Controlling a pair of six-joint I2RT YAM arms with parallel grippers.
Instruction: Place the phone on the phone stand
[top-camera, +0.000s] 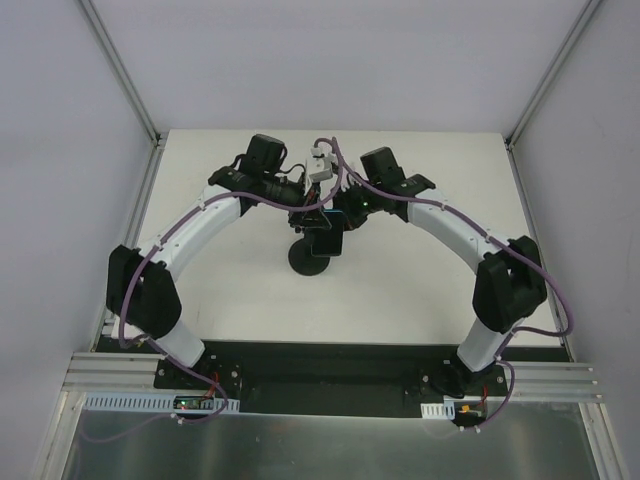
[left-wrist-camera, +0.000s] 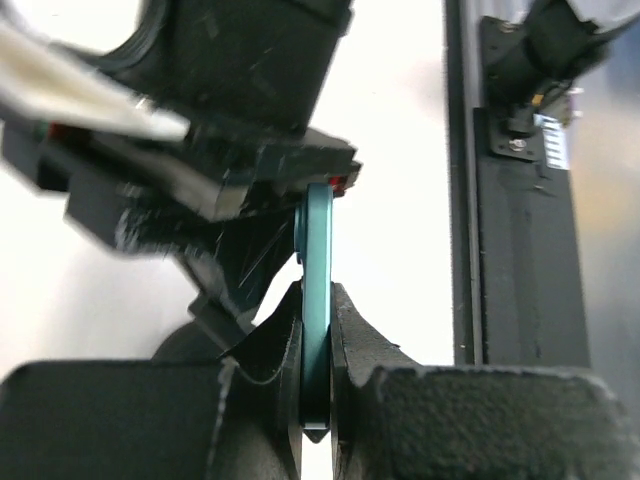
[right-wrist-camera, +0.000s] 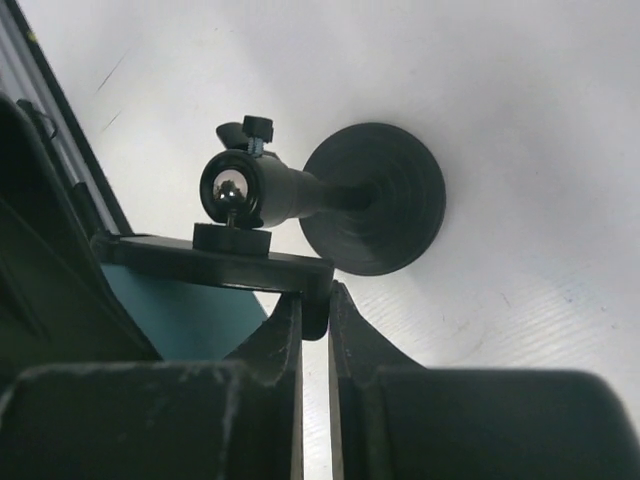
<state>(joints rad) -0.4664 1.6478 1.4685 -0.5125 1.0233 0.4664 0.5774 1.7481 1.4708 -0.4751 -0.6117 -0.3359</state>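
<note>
The phone (top-camera: 326, 241) has a dark face and a teal body and hangs over the middle of the table, right above the phone stand's round black base (top-camera: 308, 262). My left gripper (left-wrist-camera: 316, 296) is shut on the phone's thin teal edge (left-wrist-camera: 317, 240). My right gripper (right-wrist-camera: 315, 292) is shut on the hooked end of the phone stand's clamp head (right-wrist-camera: 220, 262). In the right wrist view the stand's disc base (right-wrist-camera: 385, 200) lies on the white table, and the phone's teal back (right-wrist-camera: 180, 310) rests against the clamp plate. In the top view the left gripper (top-camera: 300, 214) and right gripper (top-camera: 347, 212) meet over the stand.
The white table (top-camera: 420, 290) is walled in by grey panels at the left, back and right. A black mounting plate (top-camera: 330, 365) and aluminium rails run along the near edge, where the arm bases stand. Purple cables trail along both arms.
</note>
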